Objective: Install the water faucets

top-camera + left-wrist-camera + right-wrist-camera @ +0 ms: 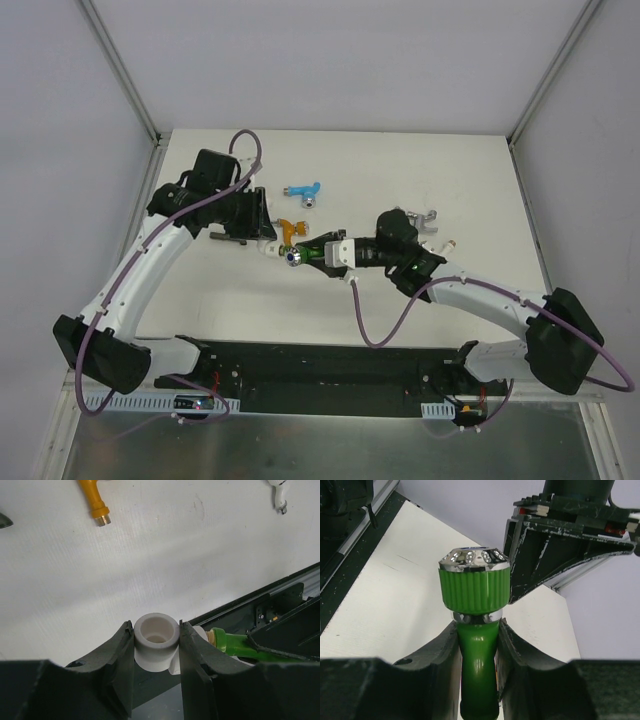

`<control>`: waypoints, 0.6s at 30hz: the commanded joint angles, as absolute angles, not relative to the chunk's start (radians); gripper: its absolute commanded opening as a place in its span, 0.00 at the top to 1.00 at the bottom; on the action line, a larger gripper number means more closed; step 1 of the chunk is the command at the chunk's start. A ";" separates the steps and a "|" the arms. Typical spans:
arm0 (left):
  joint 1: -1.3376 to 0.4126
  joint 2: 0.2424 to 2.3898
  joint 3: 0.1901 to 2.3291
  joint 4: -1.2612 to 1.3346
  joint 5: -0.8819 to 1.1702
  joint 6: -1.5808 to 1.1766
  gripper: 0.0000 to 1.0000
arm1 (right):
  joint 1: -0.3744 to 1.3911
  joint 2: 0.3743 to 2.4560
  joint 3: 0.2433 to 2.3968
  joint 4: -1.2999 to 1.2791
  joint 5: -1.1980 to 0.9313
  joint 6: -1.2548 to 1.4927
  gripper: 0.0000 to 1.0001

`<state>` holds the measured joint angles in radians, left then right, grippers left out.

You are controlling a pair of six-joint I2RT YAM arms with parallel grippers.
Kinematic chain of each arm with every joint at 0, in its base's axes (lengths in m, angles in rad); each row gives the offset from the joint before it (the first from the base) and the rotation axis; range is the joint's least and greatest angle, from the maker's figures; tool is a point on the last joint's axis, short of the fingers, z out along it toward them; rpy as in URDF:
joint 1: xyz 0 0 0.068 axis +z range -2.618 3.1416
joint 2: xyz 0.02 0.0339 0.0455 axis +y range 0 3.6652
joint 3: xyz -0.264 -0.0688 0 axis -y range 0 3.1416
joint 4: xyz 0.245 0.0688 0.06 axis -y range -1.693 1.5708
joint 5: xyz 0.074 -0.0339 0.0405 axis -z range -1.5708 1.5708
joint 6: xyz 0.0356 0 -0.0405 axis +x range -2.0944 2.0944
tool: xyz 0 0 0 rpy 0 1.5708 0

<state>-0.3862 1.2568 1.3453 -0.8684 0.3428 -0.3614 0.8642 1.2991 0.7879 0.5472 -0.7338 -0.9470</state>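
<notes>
My left gripper (266, 240) is shut on a small white pipe fitting (156, 640), held well above the table. My right gripper (328, 252) is shut on the body of the green faucet (475, 645), whose ribbed green cap with a chrome end (474, 580) points up. In the left wrist view the green faucet's brass thread (216, 636) meets the side of the fitting. The orange faucet (290, 230) lies just behind them. The blue faucet (303, 190) lies farther back. A silver faucet (425, 219) lies behind the right wrist.
A white faucet (278, 492) shows at the top right of the left wrist view. A small pale piece with a brass end (452, 242) lies right of the silver faucet. A black rail (330, 365) runs along the near edge between the arm bases.
</notes>
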 commanded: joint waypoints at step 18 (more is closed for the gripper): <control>-0.350 1.244 1.444 -0.943 0.523 -0.305 1.00 | 0.877 1.371 0.824 0.939 -0.853 -0.942 1.00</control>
<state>-0.3698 1.2980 1.4227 -0.9134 0.3870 -0.3244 0.8822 1.3758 0.7990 0.8032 -0.8013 -0.9684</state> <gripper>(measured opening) 0.342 0.348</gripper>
